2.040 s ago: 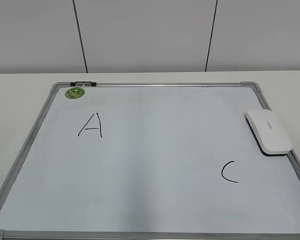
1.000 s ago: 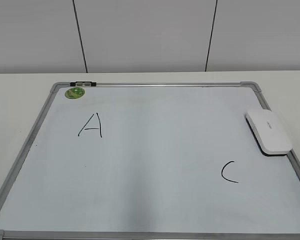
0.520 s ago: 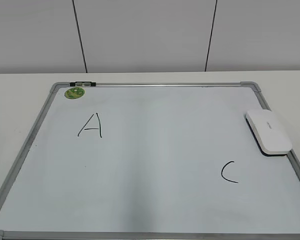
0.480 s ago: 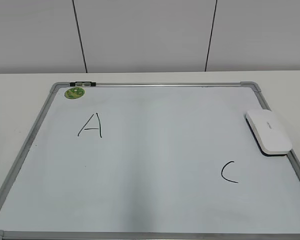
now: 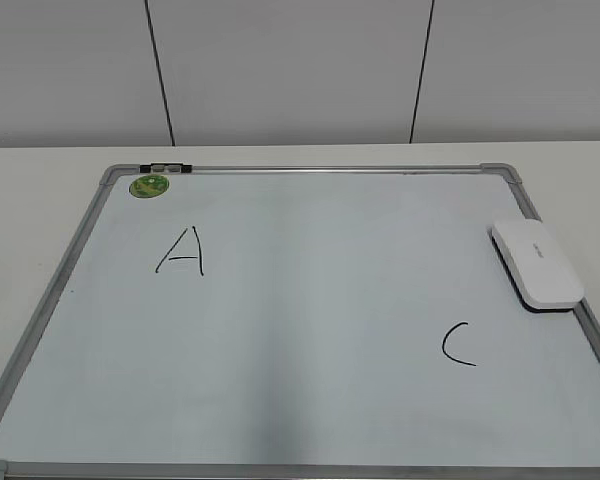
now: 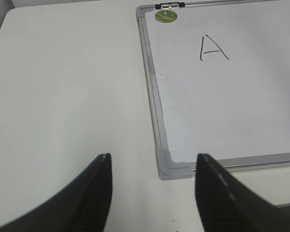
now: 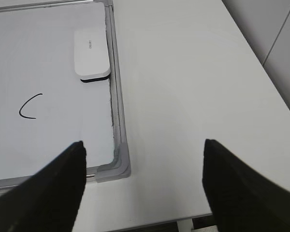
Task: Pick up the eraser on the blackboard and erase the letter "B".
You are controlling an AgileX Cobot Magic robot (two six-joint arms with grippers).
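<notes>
The blackboard is a white board with a grey frame, lying flat on the table. The white eraser lies at its right edge; it also shows in the right wrist view. No letter "B" shows on the board; only an "A" and a "C" are written there. My left gripper is open and empty, above the board's near left corner. My right gripper is open and empty, above the near right corner. Neither gripper shows in the exterior view.
A round green sticker sits at the board's far left corner, next to a small clip on the frame. The white table surrounds the board. Its near edge shows in the right wrist view. A panelled wall stands behind.
</notes>
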